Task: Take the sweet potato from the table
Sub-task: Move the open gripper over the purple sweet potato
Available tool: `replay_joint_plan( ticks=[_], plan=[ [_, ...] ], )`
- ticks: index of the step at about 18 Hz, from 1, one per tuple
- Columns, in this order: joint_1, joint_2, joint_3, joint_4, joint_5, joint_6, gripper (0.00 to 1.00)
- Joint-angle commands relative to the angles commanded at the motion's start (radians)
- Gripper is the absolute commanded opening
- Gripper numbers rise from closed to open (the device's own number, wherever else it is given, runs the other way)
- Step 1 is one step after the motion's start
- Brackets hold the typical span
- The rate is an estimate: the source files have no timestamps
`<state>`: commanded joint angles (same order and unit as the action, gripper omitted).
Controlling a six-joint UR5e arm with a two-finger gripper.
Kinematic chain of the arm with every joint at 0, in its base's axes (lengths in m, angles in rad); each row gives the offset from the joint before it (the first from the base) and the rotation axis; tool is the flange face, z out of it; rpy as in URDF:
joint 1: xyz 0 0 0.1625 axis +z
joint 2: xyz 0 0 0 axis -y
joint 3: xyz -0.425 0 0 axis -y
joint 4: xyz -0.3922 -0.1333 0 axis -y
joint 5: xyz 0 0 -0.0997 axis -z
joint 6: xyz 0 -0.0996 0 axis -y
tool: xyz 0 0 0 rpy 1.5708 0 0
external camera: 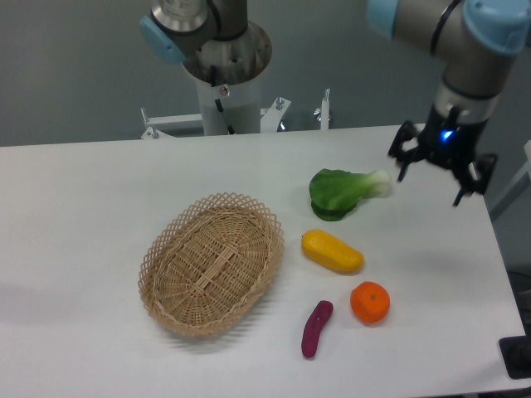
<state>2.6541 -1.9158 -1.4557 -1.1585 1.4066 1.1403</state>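
The sweet potato is a slim magenta-purple piece lying on the white table near the front edge, just left of a round orange. My gripper hangs open above the table's right side, next to the leafy green's white stem. It is far behind and to the right of the sweet potato, with nothing between its fingers.
A wicker basket sits left of centre. A fat yellow vegetable lies behind the sweet potato, an orange to its right, and a leafy green vegetable further back. The robot's base stands behind the table.
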Motion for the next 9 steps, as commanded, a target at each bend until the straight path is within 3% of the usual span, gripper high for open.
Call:
replay_joint_plan(
  ticks=[5,9],
  plan=[
    [-0.089,-0.057,-0.073,0.164,0.006,-0.141,1.00],
    [-0.143,-0.144,-0.106,0.282,0.006,-0.114,1.00]
  ],
)
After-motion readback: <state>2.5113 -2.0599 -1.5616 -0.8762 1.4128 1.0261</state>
